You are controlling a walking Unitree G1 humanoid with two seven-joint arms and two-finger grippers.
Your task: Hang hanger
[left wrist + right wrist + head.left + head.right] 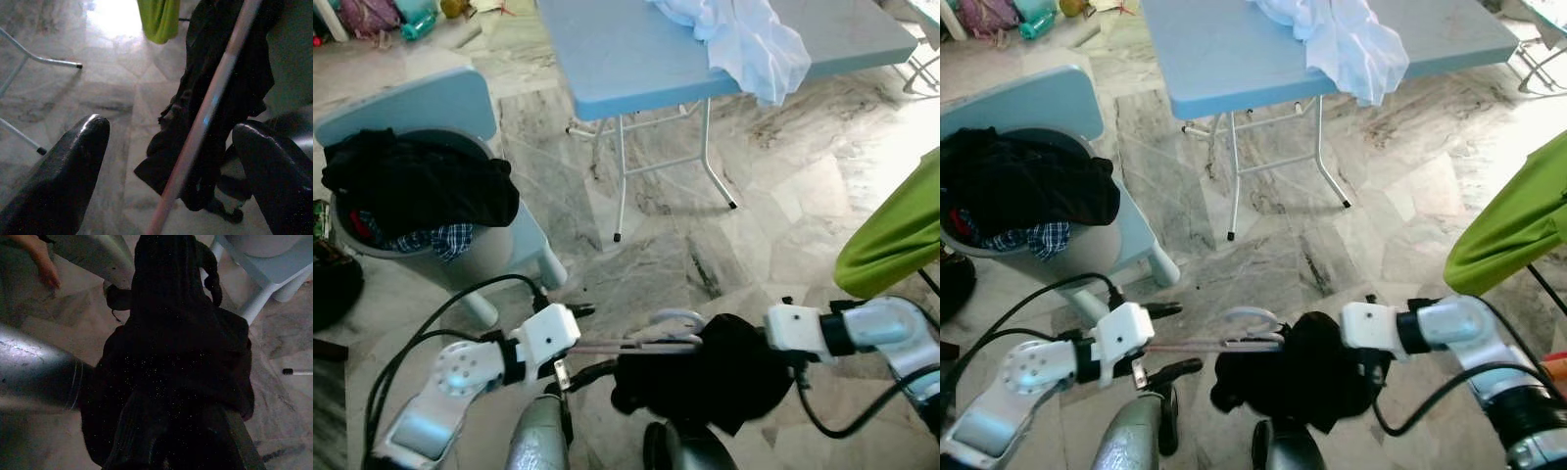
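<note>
- Hanger point(646, 341) with black cloth point(715, 377) hangs between both tools, above the floor; light, stiff rod, limp slippery cloth
- Left tool point(171, 166) apart around the rod; grip there
- Right tool point(1356, 364) buried in cloth; cannot tell its state

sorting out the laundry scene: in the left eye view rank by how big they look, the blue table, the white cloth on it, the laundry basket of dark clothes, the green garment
1. Light blue folding table
2. Grey laundry basket of dark clothes
3. and 4. White crumpled cloth and lime green garment: they look alike, and the frame edge cuts both off, so I won't rank them.
</note>
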